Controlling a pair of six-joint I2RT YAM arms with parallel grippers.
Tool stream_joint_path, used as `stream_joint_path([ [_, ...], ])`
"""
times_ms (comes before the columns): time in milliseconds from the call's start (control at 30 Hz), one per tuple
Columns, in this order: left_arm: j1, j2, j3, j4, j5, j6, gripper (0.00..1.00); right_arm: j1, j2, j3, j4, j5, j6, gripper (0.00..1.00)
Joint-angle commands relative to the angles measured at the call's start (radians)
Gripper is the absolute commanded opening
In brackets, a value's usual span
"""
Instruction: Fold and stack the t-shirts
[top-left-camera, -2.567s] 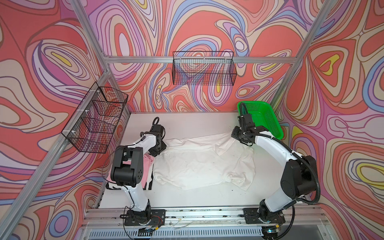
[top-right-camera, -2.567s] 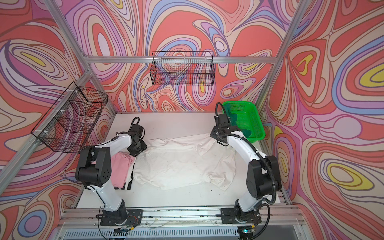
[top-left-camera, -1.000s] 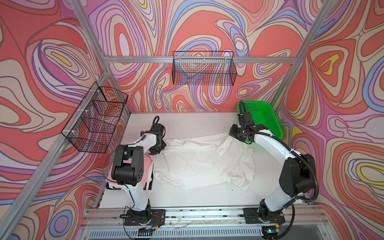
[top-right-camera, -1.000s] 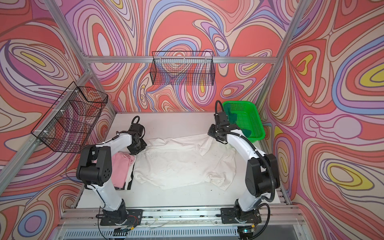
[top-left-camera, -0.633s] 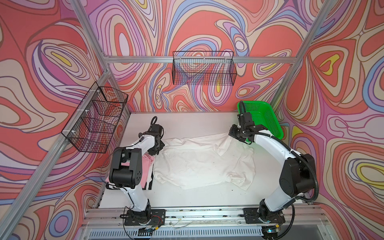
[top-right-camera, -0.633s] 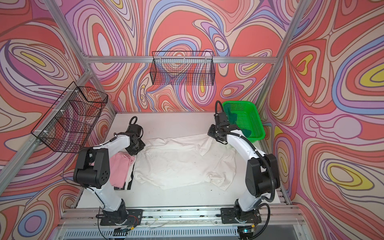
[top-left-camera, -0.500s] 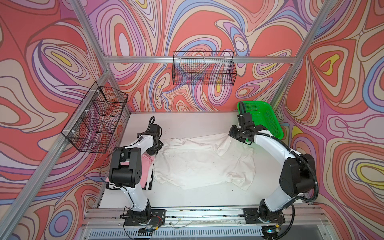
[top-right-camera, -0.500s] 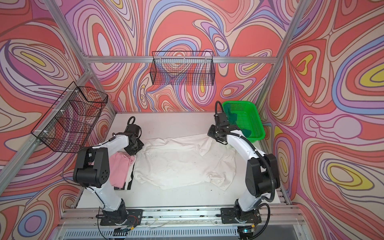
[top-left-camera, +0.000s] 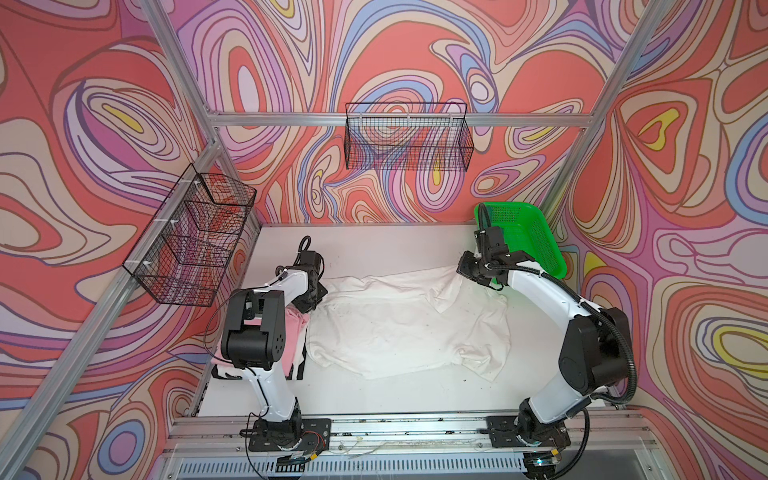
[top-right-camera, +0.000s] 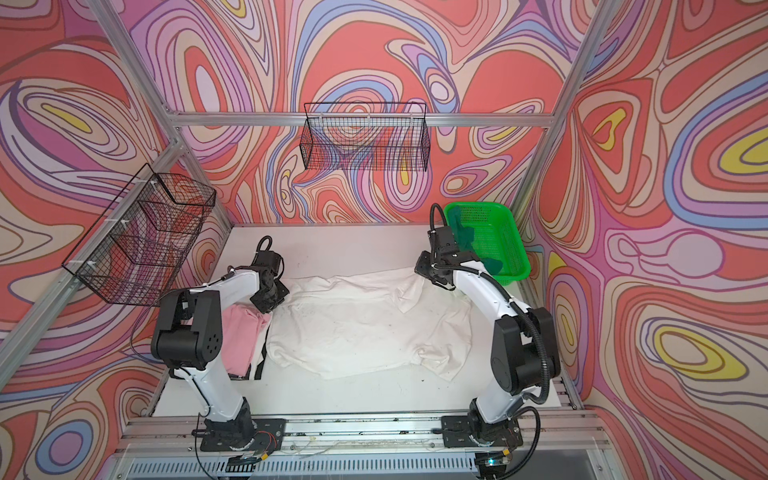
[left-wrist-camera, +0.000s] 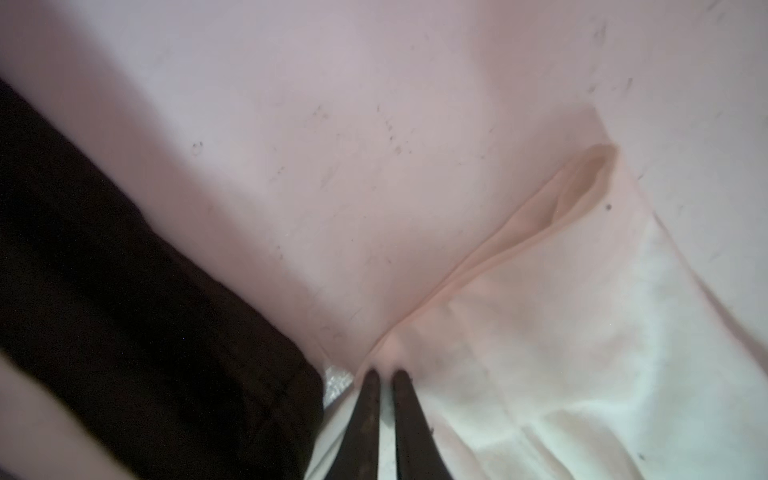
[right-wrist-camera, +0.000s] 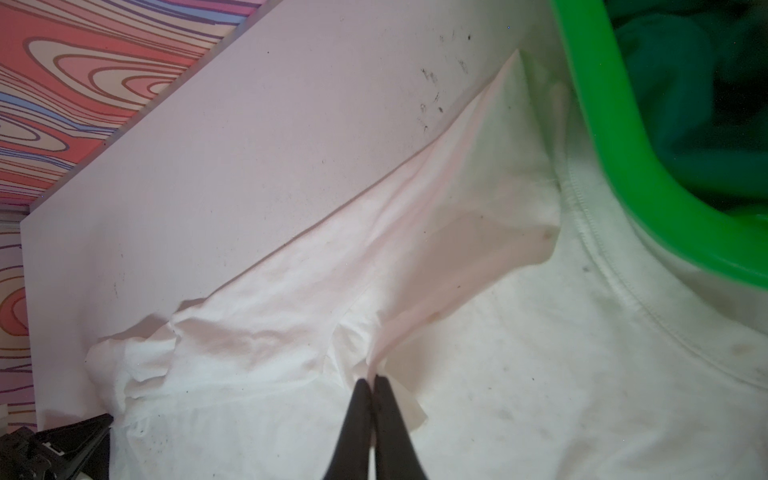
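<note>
While the pink t-shirt (top-left-camera: 293, 332) lies at centre left, the left tool (left-wrist-camera: 386, 374) pinches the left edge of the white t-shirt (top-left-camera: 399, 324) spread mid-frame on the tabletop (top-left-camera: 374, 245); the right tool (right-wrist-camera: 373, 380) clamps its upper-right fold, beside the basket (top-right-camera: 517, 241) holding the dark green t-shirt (top-right-camera: 461, 235).

I see matt creased cloth on white t-shirt (top-left-camera: 399, 328), dirt-speckled; pink t-shirt (top-right-camera: 239, 336) matt cloth too; basket (right-wrist-camera: 627, 166) glossy smooth plastic; tabletop (top-left-camera: 374, 249) smooth matt, scuffed.
</note>
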Motion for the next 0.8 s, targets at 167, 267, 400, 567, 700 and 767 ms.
stream_joint_path([
  [167, 0.008, -0.016, 0.02, -0.041, -0.05, 0.007, 0.0, 0.005, -0.026, -0.009, 0.013, 0.0, -0.011, 0.0],
  [267, 0.008, -0.037, 0.022, -0.047, -0.044, 0.009, 0.0, 0.005, -0.026, 0.009, 0.006, 0.005, -0.014, 0.0],
  [400, 0.008, -0.059, 0.038, -0.064, -0.049, 0.015, 0.0, 0.005, -0.019, 0.047, -0.012, 0.022, -0.021, 0.0],
  [567, 0.008, -0.068, 0.069, -0.088, -0.052, 0.028, 0.0, 0.006, -0.008, 0.095, -0.027, 0.036, -0.024, 0.0],
  [700, 0.008, -0.066, 0.095, -0.108, -0.058, 0.044, 0.0, 0.005, 0.002, 0.12, -0.028, 0.048, -0.022, 0.0],
  [767, 0.008, -0.052, 0.121, -0.14, -0.069, 0.053, 0.0, 0.005, 0.013, 0.134, -0.034, 0.049, -0.024, 0.0],
])
